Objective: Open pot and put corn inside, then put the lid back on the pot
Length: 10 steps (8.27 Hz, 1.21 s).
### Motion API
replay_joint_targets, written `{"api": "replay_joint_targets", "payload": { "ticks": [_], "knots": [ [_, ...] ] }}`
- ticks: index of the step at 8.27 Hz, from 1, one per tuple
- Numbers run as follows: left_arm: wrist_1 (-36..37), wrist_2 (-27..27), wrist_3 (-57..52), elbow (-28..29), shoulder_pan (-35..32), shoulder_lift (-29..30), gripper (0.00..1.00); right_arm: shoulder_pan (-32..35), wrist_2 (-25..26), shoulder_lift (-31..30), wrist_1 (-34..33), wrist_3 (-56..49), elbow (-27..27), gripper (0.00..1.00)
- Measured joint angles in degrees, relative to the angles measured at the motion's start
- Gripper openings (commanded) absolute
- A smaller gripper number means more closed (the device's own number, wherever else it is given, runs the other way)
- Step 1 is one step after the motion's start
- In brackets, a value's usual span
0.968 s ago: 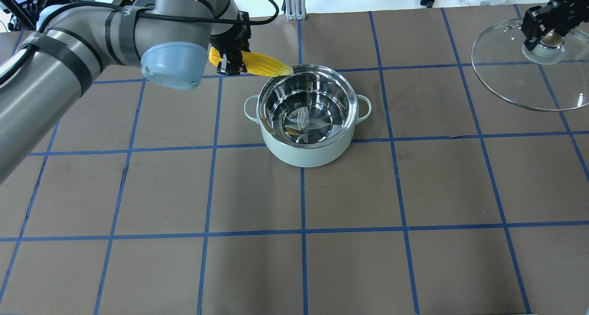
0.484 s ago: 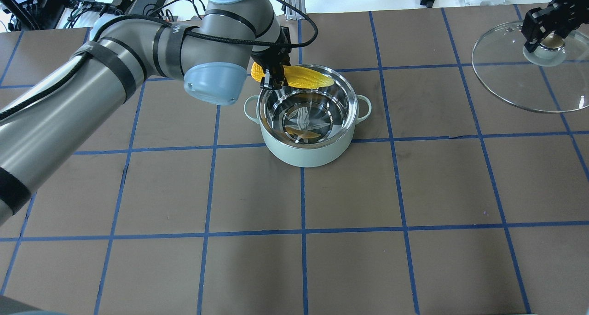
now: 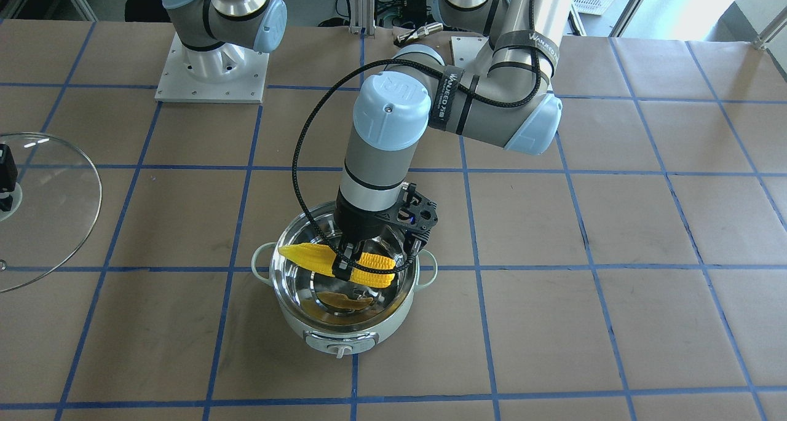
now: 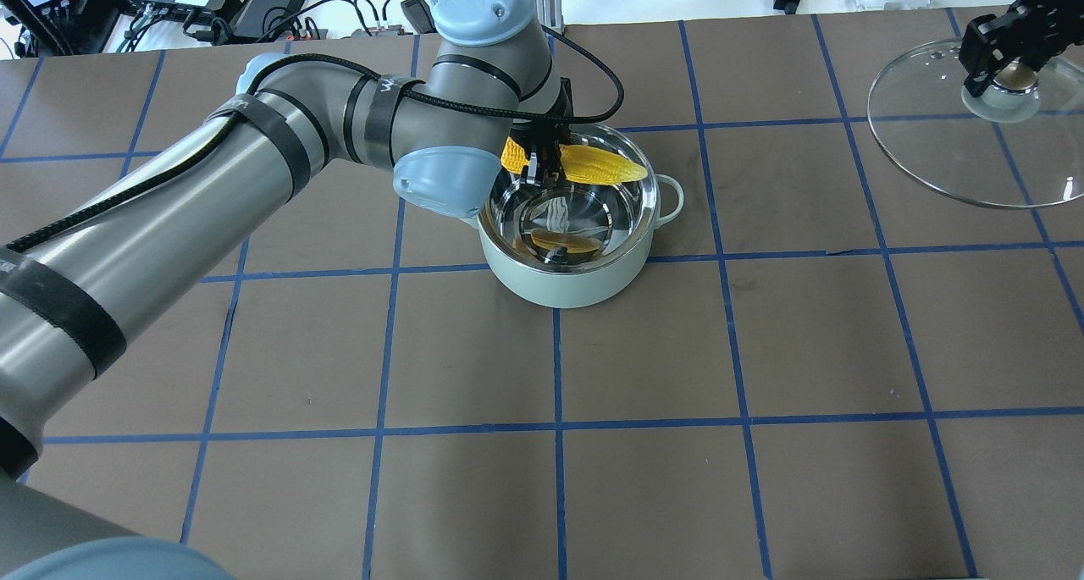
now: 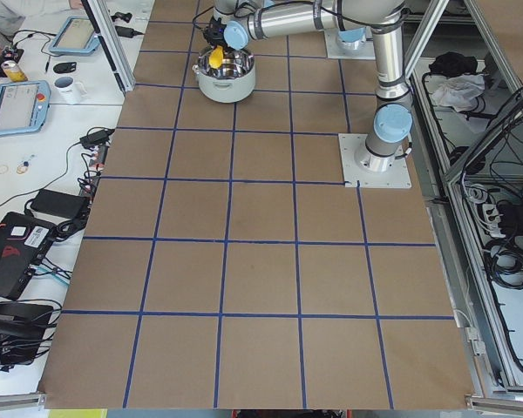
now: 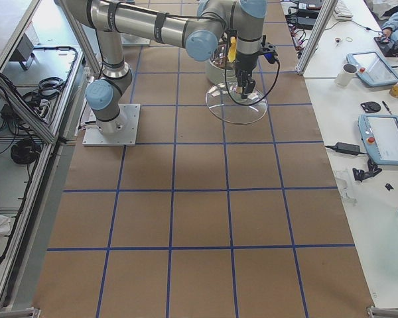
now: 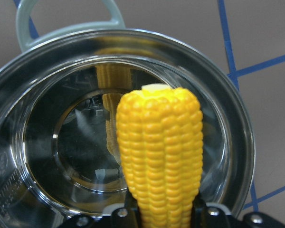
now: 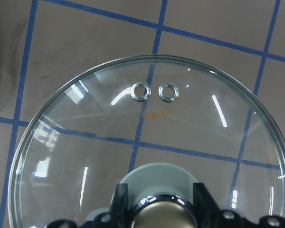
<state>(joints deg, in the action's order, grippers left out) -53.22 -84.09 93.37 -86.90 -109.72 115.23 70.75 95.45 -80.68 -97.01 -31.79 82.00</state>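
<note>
Hovering above the open pot (image 4: 559, 288), the left end effector (image 4: 535, 170) pinches the corn (image 4: 601, 168) toward its thick end, holding the cob level over the steel bowl. The cob looks stiff, light and bumpy, so this pinch should hold. Well apart, high above the counter (image 4: 762, 351), the right end effector (image 4: 1008, 79) clasps the knob of the glass lid (image 4: 931, 140), which is probably heavier, slick and breakable.

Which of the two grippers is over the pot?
The left gripper, holding the yellow corn cob above the mint-green pot; the right gripper holds the clear glass lid aside.
</note>
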Motion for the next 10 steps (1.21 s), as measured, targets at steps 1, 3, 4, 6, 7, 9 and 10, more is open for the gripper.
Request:
{"api": "replay_joint_targets", "payload": {
  "ticks": [1,3,4,6,7,9,10],
  "knots": [
    [0.1,-0.1,0.0,-0.1,-0.1,0.2,0.54,0.0,0.0,0.0,0.0,0.0,0.0,0.09],
    [-0.1,-0.1,-0.1,-0.4,-0.1,0.2,0.59,0.0,-0.2,0.0,0.1,-0.1,0.0,0.07],
    [-0.4,-0.1,0.0,-0.5,-0.1,0.3,0.68,0.0,-0.2,0.0,0.1,-0.1,0.0,0.07],
    [-0.6,-0.1,0.2,-0.5,-0.1,0.4,0.79,0.0,-0.2,0.0,0.2,0.0,0.0,0.07],
    [-0.3,-0.2,0.2,-0.4,-0.1,0.2,0.81,0.0,-0.2,0.0,0.1,0.0,0.0,0.07],
    [-0.1,-0.1,-0.9,-0.1,0.1,-1.2,0.89,0.0,-0.3,-0.1,0.0,0.2,0.0,0.07],
    [-0.2,0.0,-4.3,0.1,0.3,-2.1,0.92,0.2,-0.4,-0.2,-0.1,0.5,-0.2,0.08]
  ]
}}
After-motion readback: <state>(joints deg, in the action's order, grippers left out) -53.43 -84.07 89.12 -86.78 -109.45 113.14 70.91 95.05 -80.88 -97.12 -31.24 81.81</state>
